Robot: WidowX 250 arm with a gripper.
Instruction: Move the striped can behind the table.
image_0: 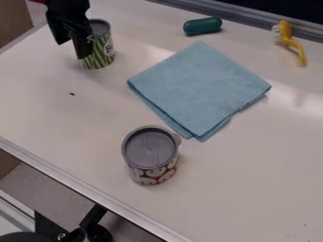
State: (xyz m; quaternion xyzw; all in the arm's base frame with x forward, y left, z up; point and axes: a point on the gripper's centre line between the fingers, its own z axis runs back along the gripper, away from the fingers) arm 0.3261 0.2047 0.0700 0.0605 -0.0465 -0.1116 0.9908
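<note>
The job looks either not begun or only part done: the striped can (104, 51) stands on the tabletop (265, 184), towards its far left corner, and nothing shows it off the surface or past the far rail (252, 20). If "behind the table" means the back part of the top, it may be nearly there, with a short move to the rail and a release perhaps left; if it means beyond the edge, the whole carry remains. This 1 view doesn't settle which. The can is upright, to the right of the gripper (77, 47) as seen here, and the gripper's dark lower end overlaps the can's left side in the picture. Whether they touch, I can't say, nor whether the gripper is open, closed or clamped on the can. The other 3 things near the can are the blue cloth (199, 87), the green capsule (202, 26) and, nearer the camera, can number 2 (150, 150), with the mushroom-like print.
</note>
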